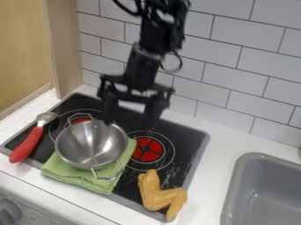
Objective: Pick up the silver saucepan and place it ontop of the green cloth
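**Pan (pixel 91 143) is sitting on cloth (pixel 115 181); clean exit is mattering now**

The pan is resting upright on the cloth, so I'm judging the placing done. My hand (pixel 129 122) is hanging wide and empty behind it, one finger close by the far rim; whether it's touching, I can't tell. I'm best rising straight up, slowly, before swinging aside, so I'm not dragging the rim or hooking the far handle (pixel 80 115) and skewing the pan over the stove (pixel 191 147).
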### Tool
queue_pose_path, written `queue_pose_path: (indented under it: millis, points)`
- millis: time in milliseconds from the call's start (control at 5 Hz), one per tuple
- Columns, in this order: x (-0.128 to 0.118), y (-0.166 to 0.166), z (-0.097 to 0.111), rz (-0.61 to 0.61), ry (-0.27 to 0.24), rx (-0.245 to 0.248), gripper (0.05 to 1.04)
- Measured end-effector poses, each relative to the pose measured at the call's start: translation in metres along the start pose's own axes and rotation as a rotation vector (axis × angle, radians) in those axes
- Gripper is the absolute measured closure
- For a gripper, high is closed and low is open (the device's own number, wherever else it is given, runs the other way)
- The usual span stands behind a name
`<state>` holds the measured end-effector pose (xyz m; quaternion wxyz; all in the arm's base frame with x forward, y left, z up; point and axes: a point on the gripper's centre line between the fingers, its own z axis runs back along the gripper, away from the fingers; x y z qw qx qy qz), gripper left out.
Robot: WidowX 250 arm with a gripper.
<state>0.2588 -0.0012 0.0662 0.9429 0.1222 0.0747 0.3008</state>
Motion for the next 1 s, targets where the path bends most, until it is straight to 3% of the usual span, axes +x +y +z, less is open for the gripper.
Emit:
queue_pose_path:
  millis: [200,400,600,800,1000]
  points:
    - [0.007,-0.003,0.011,-0.136,-0.019,-0.051,0.076]
    - [0.024,0.013,0.012,-0.209,-0.018,-0.070,0.084]
    - [0.051,0.033,0.019,-0.227,-0.029,-0.079,0.085]
    - [0.068,0.061,0.003,-0.186,0.011,-0.088,0.085]
    - [0.078,0.077,0.002,-0.183,0.000,-0.094,0.085]
